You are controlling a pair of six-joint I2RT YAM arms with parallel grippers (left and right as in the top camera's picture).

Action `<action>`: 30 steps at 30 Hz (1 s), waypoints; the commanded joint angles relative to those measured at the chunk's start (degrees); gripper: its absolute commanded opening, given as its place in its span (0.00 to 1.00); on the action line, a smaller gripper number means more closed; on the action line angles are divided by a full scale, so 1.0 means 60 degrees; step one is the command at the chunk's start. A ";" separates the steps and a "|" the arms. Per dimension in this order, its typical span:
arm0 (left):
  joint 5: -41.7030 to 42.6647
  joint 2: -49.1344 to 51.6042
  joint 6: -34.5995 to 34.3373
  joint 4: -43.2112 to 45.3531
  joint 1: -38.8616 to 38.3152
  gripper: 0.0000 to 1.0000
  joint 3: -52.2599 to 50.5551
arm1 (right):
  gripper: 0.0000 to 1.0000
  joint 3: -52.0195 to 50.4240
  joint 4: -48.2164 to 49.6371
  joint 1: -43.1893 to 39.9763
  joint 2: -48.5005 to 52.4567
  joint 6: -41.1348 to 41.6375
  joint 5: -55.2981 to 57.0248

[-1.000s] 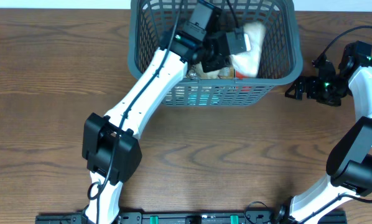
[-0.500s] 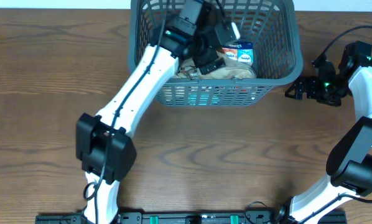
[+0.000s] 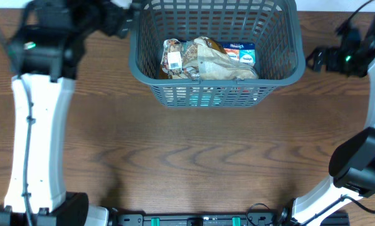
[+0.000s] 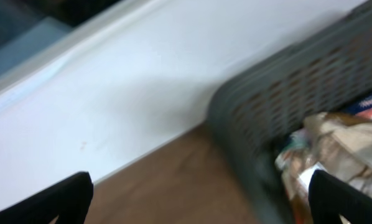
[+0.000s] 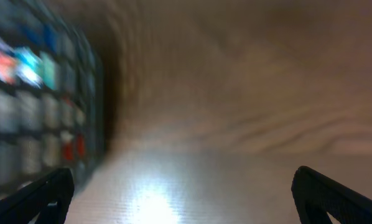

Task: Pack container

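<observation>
The dark grey lattice container (image 3: 283, 70) stands at the table's far middle. Inside lie a brown crumpled packet (image 3: 212, 58), a packet with a white label (image 3: 173, 59) and a blue-and-white packet (image 3: 241, 53). My left gripper (image 3: 121, 16) is at the far left of the container, outside its rim. In the left wrist view its fingers (image 4: 201, 199) are wide apart and empty, with the container's corner (image 4: 248, 118) and packets (image 4: 335, 149) to the right. My right gripper (image 3: 318, 59) is to the right of the container. Its fingers (image 5: 183, 199) are wide apart and empty beside the container wall (image 5: 43, 106).
The table is brown wood (image 3: 194, 157). A white wall (image 4: 142, 81) runs behind the table's far edge. The left arm's white link (image 3: 34, 138) stretches down the left side and the right arm (image 3: 372, 125) down the right edge.
My left gripper has lifted out of the container and swung left, leaving the packets inside. The right gripper has shifted a little further back and right.
</observation>
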 commanded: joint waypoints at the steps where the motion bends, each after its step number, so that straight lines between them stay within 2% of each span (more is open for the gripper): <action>1: -0.0051 -0.0346 -0.0313 -0.0641 0.0732 0.98 0.0015 | 0.99 0.1271 -0.0310 0.0036 -0.0120 -0.0022 -0.0135; 7: -0.0051 -0.0925 -0.0335 -0.2346 0.1614 0.98 0.0015 | 0.99 0.2586 -0.1184 0.0015 -0.0204 0.0000 -0.0022; 12: -0.0055 -0.1373 -0.1173 -0.3435 0.2047 0.99 0.0004 | 0.99 0.2601 -0.1177 0.0018 -0.0878 0.0415 0.0852; 20: -0.0051 -0.2335 -0.1162 -0.4823 0.2204 0.99 -0.0470 | 0.99 0.2594 -0.1851 0.0018 -0.2779 0.0732 0.1341; 25: -0.0047 -0.3173 -0.1093 -0.4998 0.2204 0.99 -0.1555 | 0.99 0.2320 -0.2710 0.0058 -0.3810 0.0739 0.1428; 30: 0.0135 -0.4517 -0.1104 -0.4131 0.2204 0.99 -0.3759 | 0.99 0.1421 -0.3224 0.0215 -0.4896 0.0772 0.1439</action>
